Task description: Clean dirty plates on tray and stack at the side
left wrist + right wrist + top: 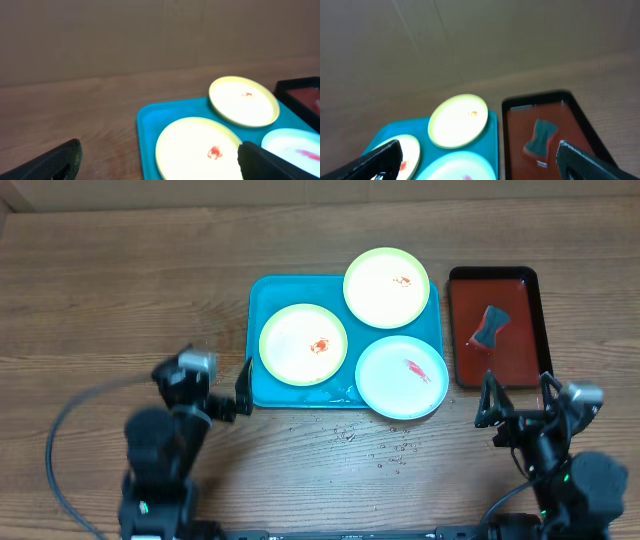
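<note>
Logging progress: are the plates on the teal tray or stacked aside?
On the tray, not stacked: near yellow-green plate, far yellow-green plate and pale blue plate lie side by side, each smeared red.

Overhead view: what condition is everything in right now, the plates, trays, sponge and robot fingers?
Left yellow-green plate, red smear at centre.
Rear yellow-green plate, small orange speck.
Blue-white plate, red streak.
Teal tray, holding all three plates.
Sponge, lying loose, untouched.
Dark red tray, holding that sponge.
Left fingers, open, empty.
Right fingers, open, empty.

Lab test setup: wood table (100, 280), cardboard backdrop (150, 35).
</note>
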You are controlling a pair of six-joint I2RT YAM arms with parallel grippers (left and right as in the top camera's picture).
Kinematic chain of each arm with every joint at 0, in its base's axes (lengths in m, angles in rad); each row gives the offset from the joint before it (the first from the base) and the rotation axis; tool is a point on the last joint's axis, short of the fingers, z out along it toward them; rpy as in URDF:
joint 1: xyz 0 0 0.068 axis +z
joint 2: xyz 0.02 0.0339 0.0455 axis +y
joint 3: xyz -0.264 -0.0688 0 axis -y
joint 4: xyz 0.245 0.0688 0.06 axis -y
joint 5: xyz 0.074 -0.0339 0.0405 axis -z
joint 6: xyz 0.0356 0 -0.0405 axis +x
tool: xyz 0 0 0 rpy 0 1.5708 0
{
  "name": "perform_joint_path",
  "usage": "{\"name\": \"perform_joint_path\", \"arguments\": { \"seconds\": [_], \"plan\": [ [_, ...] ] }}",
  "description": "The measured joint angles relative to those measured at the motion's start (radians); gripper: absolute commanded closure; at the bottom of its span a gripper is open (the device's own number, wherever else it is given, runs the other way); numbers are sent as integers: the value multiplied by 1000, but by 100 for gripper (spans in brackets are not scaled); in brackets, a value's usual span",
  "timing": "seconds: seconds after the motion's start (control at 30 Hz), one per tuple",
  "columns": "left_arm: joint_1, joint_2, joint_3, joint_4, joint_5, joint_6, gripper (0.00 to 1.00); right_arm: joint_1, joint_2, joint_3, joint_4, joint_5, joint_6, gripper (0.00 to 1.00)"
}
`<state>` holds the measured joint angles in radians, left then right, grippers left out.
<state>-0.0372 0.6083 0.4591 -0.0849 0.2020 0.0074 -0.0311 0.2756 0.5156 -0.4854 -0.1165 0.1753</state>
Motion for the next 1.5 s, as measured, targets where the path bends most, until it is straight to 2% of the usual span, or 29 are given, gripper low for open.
{"name": "perform_joint_path", "arguments": {
  "seconds": [0.13,0.23,0.3,0.4,0.5,0.67,0.73,0.77,0.83,0.87,0.93,1.07,1.1,1.17,1.27,1.5],
  "plan": [
    [0,306,311,-241,42,0,0,0,209,168,-115,-22,7,0],
    [0,536,592,-525,54,8,0,0,417,328,-246,-41,32,0],
    [0,675,764,-649,58,16,0,0,547,423,-306,-57,42,0],
    [0,807,919,-756,65,19,0,0,750,583,-414,-83,48,0],
    [0,879,962,-766,82,10,0,0,894,673,-442,-101,34,0],
    [0,965,965,-801,159,-27,2,0,1036,689,-430,-129,29,0],
    [0,986,965,-792,157,-54,9,-6,1069,689,-427,-131,39,4],
    [0,998,966,-792,138,-98,17,-13,1076,689,-428,-129,43,5],
    [-3,1022,967,-799,86,-194,42,-35,1078,689,-427,-114,87,9],
    [-9,1044,968,-805,43,-251,49,-53,1078,689,-427,-105,111,10],
    [-35,1104,969,-806,-45,-373,49,-83,1078,689,-429,-89,145,11],
    [-95,1226,970,-806,-154,-501,50,-105,1078,689,-454,-77,174,11],
    [-105,1257,970,-804,-172,-523,53,-105,1078,689,-459,-75,179,11],
    [-111,1291,970,-806,-189,-539,62,-105,1078,689,-471,-74,185,11],
    [-111,1336,970,-805,-196,-544,70,-105,1078,689,-477,-66,188,11],
    [-111,1390,970,-782,-141,-464,66,-106,1078,689,-496,-47,190,11]
  ]
}}
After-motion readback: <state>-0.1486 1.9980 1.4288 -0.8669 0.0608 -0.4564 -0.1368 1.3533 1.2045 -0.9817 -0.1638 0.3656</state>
